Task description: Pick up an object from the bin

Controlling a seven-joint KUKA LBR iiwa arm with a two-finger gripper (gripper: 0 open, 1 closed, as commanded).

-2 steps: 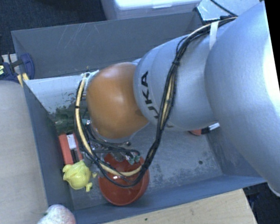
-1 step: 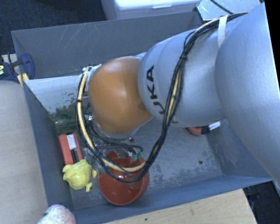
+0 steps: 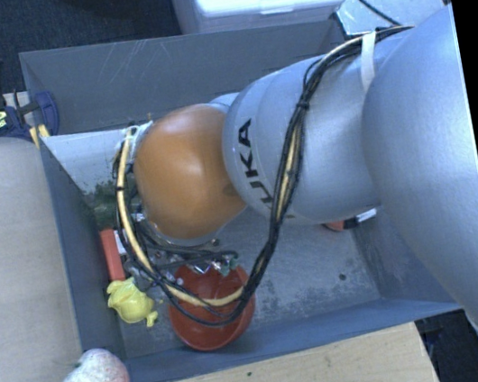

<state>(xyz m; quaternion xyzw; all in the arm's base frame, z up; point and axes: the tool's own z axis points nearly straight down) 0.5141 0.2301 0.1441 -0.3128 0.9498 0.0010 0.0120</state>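
We see the arm (image 3: 331, 142) reaching in from the right across the grey bin (image 3: 330, 293). Its orange cover (image 3: 183, 172) and looped cables (image 3: 139, 249) hang over the bin's left half. The gripper (image 3: 197, 273) sits low under that cover, directly above a red bowl (image 3: 214, 320) that lies against the bin's lower edge, left of the middle. We cannot tell whether the gripper is released or clenched, because the cover and cables hide it.

Just left of the bowl, a yellow toy (image 3: 130, 301) rests near the left wall, with a red stick (image 3: 111, 254) lying along that wall above it. A dark green thing (image 3: 102, 200) lies farther up. A pink-and-white ball (image 3: 96, 381) sits at the lower left corner, on or just outside the rim.
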